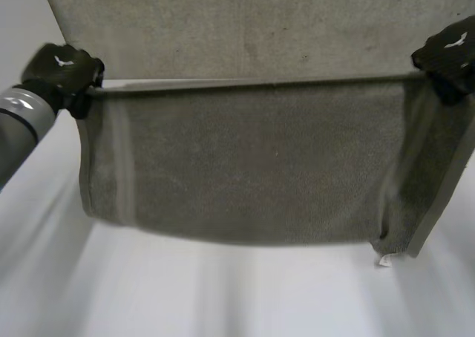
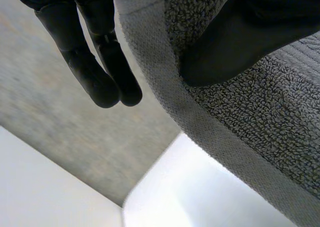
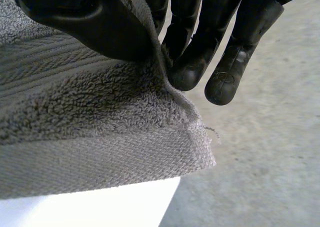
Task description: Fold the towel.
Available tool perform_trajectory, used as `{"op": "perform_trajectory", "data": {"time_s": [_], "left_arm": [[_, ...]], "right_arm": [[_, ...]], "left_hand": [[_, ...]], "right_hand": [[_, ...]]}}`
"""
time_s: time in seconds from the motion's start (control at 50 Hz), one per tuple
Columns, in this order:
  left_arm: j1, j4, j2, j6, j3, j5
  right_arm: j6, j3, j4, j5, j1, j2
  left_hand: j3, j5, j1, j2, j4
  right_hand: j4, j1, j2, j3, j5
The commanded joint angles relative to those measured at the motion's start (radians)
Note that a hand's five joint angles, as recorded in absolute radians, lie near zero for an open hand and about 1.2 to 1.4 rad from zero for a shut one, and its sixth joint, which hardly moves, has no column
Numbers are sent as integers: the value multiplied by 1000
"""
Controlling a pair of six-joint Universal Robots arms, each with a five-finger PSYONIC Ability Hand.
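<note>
A grey towel is stretched between my two hands, and hangs above the table. My left hand is shut on the left corner of the raised edge, and my right hand is shut on the right corner. From that edge the towel sags towards me. In the left wrist view the thumb presses on the towel near its hem, with the fingers behind it. In the right wrist view the thumb and fingers pinch the towel just above its corner.
The white table lies bare below the sagging towel, towards me. A small white tag hangs at the towel's lower right corner. My left forearm comes in from the near left.
</note>
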Motion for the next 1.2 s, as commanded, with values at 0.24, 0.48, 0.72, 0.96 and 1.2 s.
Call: {"op": "perform_trajectory", "data": {"time_s": [0.24, 0.48, 0.72, 0.96, 1.2], "left_arm": [[-84, 298, -128, -164, 442, -35], [-26, 38, -83, -378, 317, -2], [-23, 93, -169, -116, -60, 52], [2, 111, -135, -76, -190, 80], [104, 101, 277, -86, -325, 162]], "right_arm": [[90, -170, -809, 98, 66, 138], [99, -71, -415, -12, 52, 73], [1, 219, -289, -57, 47, 170], [-22, 355, -278, -50, 44, 125], [-33, 352, 5, -86, -43, -256]], "left_hand": [[-152, -309, -86, -125, -130], [-152, -309, -86, -125, -130], [-152, -309, -86, -125, -130], [-152, -309, -86, -125, -130], [-152, -309, -86, -125, -130]], "right_hand": [[54, 53, 59, 45, 6], [54, 53, 59, 45, 6], [54, 53, 59, 45, 6], [54, 53, 59, 45, 6], [54, 53, 59, 45, 6]]}}
